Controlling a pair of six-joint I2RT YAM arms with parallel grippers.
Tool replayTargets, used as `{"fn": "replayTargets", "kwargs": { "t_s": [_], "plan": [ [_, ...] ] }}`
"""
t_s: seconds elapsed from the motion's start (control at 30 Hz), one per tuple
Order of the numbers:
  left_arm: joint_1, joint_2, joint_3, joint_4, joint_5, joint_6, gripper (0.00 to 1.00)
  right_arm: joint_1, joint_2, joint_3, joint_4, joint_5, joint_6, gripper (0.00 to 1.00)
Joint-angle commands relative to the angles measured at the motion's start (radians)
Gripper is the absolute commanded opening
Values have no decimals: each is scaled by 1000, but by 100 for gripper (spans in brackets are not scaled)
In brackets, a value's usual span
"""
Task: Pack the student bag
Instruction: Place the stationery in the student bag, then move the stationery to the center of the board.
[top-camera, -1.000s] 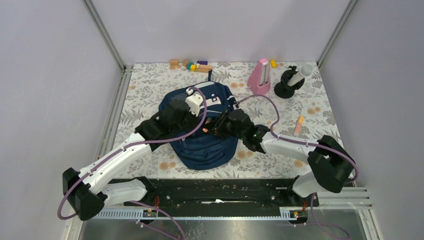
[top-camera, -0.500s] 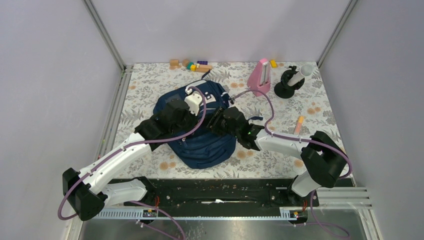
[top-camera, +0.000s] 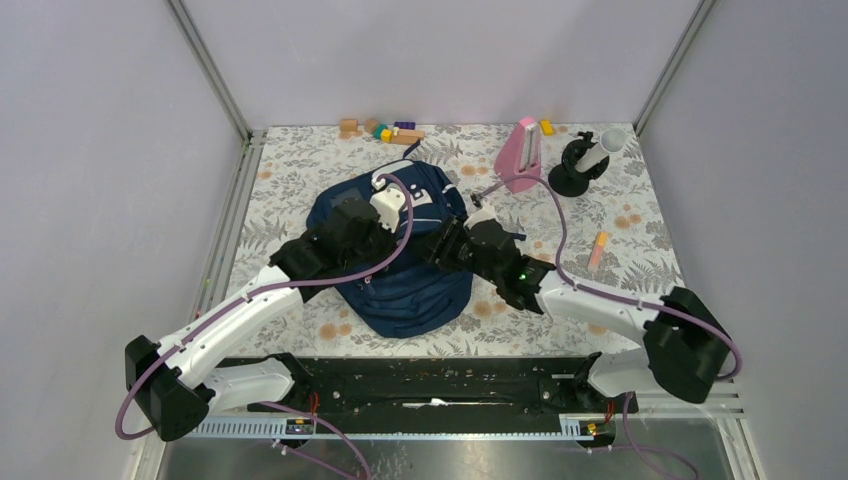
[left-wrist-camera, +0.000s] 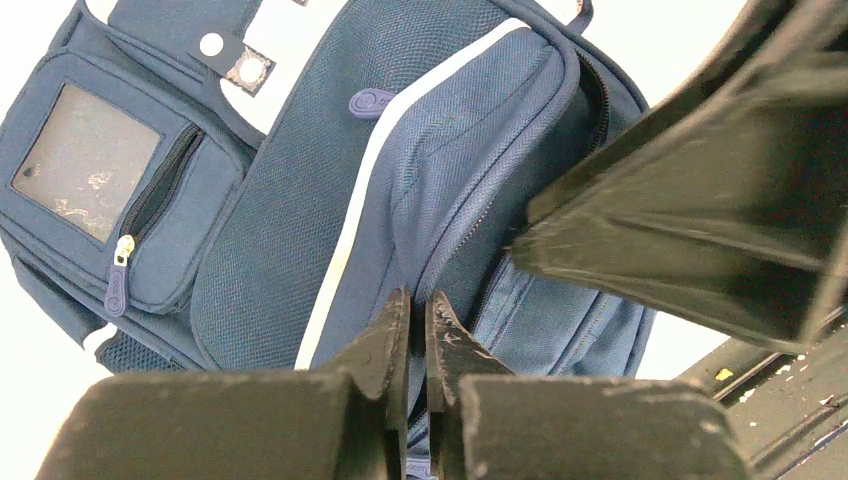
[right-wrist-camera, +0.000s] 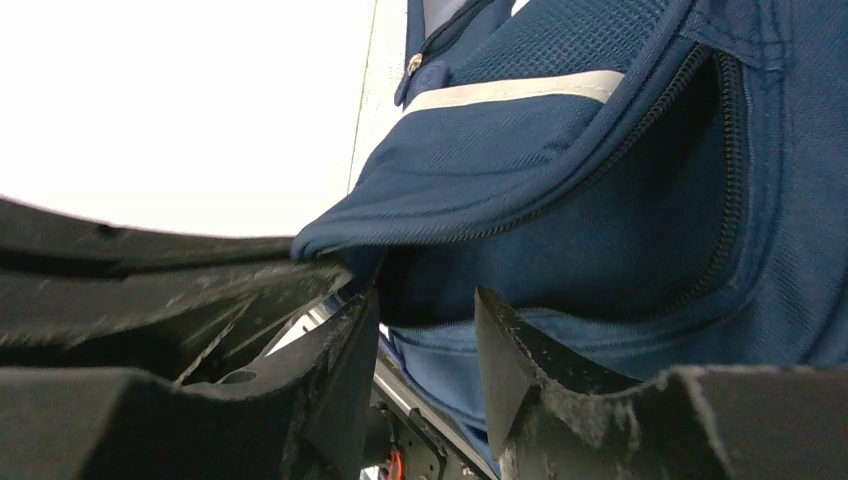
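The student bag (top-camera: 405, 285), navy with thin white stripes, lies in the middle of the table with its front pocket (left-wrist-camera: 120, 190) facing up. My left gripper (top-camera: 400, 232) is shut on a fold of the bag's fabric beside the zip, and the left wrist view shows its jaws (left-wrist-camera: 418, 300) pinched together on blue cloth. That fold is held up, so the main compartment (right-wrist-camera: 600, 230) gapes dark. My right gripper (top-camera: 438, 248) is open at the mouth of that opening, with nothing between its fingers (right-wrist-camera: 345, 350).
A pink metronome (top-camera: 520, 152) and a black stand with a white cup (top-camera: 583, 163) stand at the back right. Coloured blocks (top-camera: 385, 130) lie at the back edge. An orange marker (top-camera: 598, 248) lies to the right of the bag.
The right gripper has opened wider and turned a little. The bag's top shifted a little to the left. The left gripper has kept its hold.
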Motion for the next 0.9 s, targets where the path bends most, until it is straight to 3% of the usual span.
{"fn": "replayTargets", "kwargs": {
  "t_s": [0.0,0.27,0.5,0.57,0.73,0.87],
  "plan": [
    [-5,-19,43,60,1,-16,0,2,-131,-49,-62,-2,-123,47],
    [-3,-12,42,61,-10,-16,0,-62,-359,-134,-335,74,-348,56],
    [-5,4,43,58,0,-13,0,-392,-484,-156,-538,-63,-504,61],
    [-5,2,42,58,-3,-13,0,-480,-487,-150,-581,-63,-560,68],
    [-4,7,39,61,-1,-10,0,-707,-411,-141,-600,-248,-616,70],
    [-5,11,41,60,8,-10,0,-845,-313,-127,-600,-259,-644,69]
  ]
}}
